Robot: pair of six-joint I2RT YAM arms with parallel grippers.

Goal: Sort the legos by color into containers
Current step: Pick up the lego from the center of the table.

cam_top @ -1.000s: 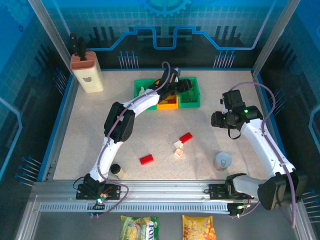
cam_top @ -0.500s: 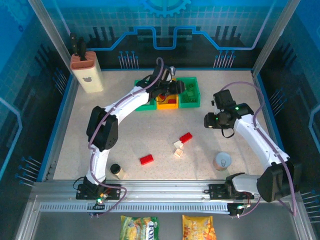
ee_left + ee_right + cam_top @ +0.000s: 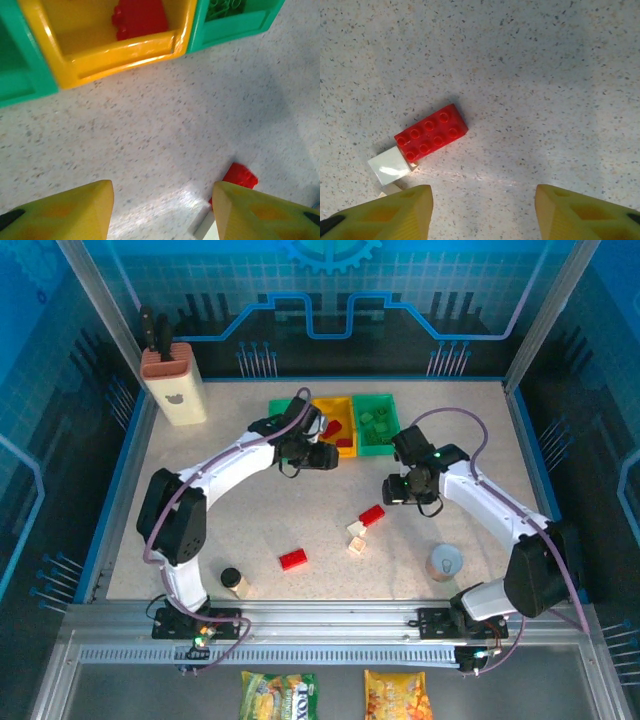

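Three containers stand in a row at the back: a green bin, a yellow bin holding red legos, and a green bin holding green legos. My left gripper hovers just in front of the yellow bin, open and empty. My right gripper is open over bare table, just behind a red lego that touches a cream lego. Another cream lego and a second red lego lie nearer the front.
A beige knife block stands at the back left. A small dark-capped jar sits front left and a grey round cup front right. Two snack bags lie below the rail.
My left gripper has drawn back from over the bins to the table in front of them. My right arm has swung left toward the red lego, and its jaws have widened.
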